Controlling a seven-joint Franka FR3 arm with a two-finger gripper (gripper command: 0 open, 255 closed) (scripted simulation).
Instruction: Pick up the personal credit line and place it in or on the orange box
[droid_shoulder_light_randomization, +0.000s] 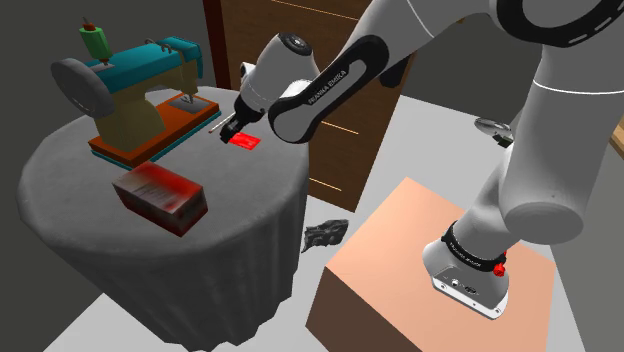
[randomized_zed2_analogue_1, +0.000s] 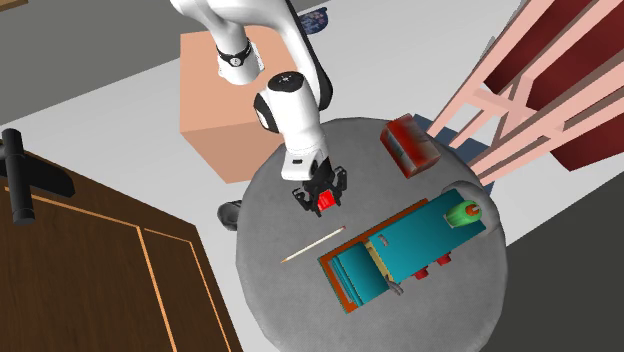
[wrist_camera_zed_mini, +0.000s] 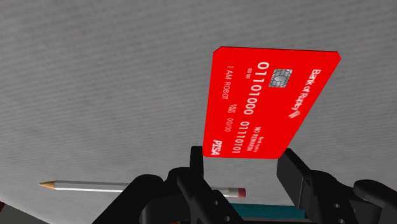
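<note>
A red credit card (wrist_camera_zed_mini: 264, 102), printed with a chip and white numbers, sits between my gripper's (wrist_camera_zed_mini: 242, 159) two black fingers, which clasp its lower edge. It hangs tilted just above the grey tablecloth. From the shoulder view the card (droid_shoulder_light_randomization: 244, 142) shows at the gripper (droid_shoulder_light_randomization: 232, 131), over the round table's far side. The second exterior view has the card (randomized_zed2_analogue_1: 326, 201) under the gripper (randomized_zed2_analogue_1: 320, 192) near the table's middle. The orange-red box (droid_shoulder_light_randomization: 160, 198) lies on the cloth toward the shoulder view's left front, apart from the gripper; it also shows as the box (randomized_zed2_analogue_1: 410, 145).
A teal sewing machine (droid_shoulder_light_randomization: 135, 95) on an orange base stands behind the box. A pencil (randomized_zed2_analogue_1: 312, 243) lies on the cloth (droid_shoulder_light_randomization: 70, 170) close to the gripper. A wooden door (droid_shoulder_light_randomization: 340, 90) rises behind the table. A dark crumpled object (droid_shoulder_light_randomization: 326, 234) lies on the floor beside the stand (droid_shoulder_light_randomization: 400, 260).
</note>
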